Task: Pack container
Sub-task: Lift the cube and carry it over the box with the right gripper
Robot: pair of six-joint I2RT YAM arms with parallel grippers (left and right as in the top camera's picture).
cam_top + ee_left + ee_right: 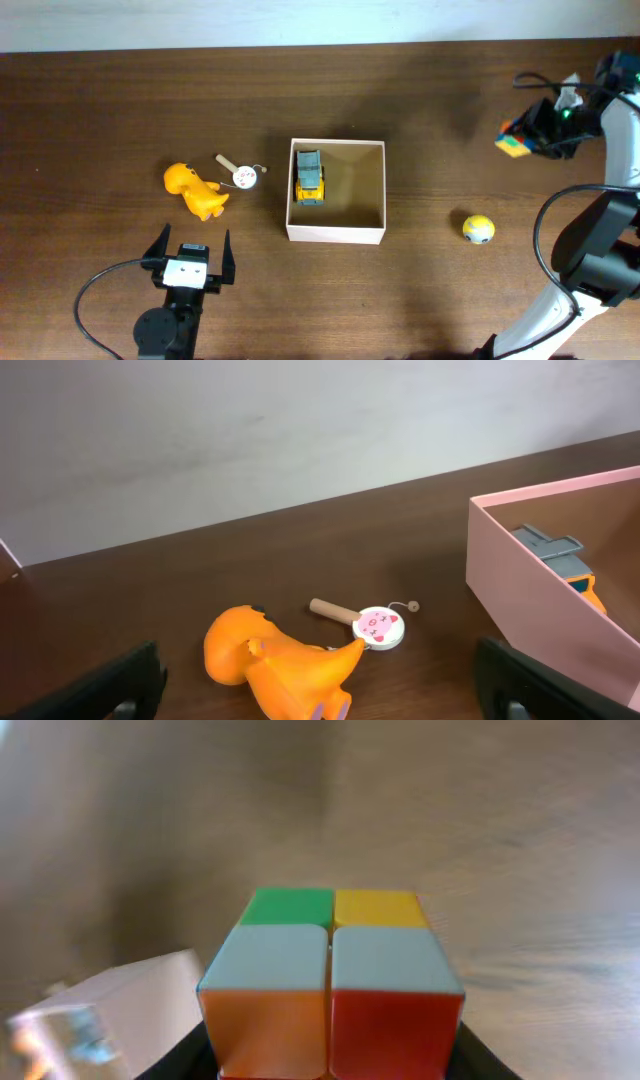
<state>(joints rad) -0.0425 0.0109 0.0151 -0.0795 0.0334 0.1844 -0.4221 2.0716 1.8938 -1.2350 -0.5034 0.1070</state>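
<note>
The container (336, 234) sits mid-table, white outside, tan inside, with a yellow and grey toy truck (310, 178) in its left part. It also shows in the left wrist view (520, 600) and blurred in the right wrist view (110, 1005). My right gripper (527, 134) is shut on a multicoloured puzzle cube (330, 980), held above the table at the far right. My left gripper (189, 258) is open and empty near the front edge, just in front of an orange dinosaur toy (193, 190).
A small wooden-handled rattle with a pink face (240, 173) lies between the dinosaur and the container. A yellow ball (478, 229) lies right of the container. The dinosaur (275, 665) and rattle (375, 626) show in the left wrist view.
</note>
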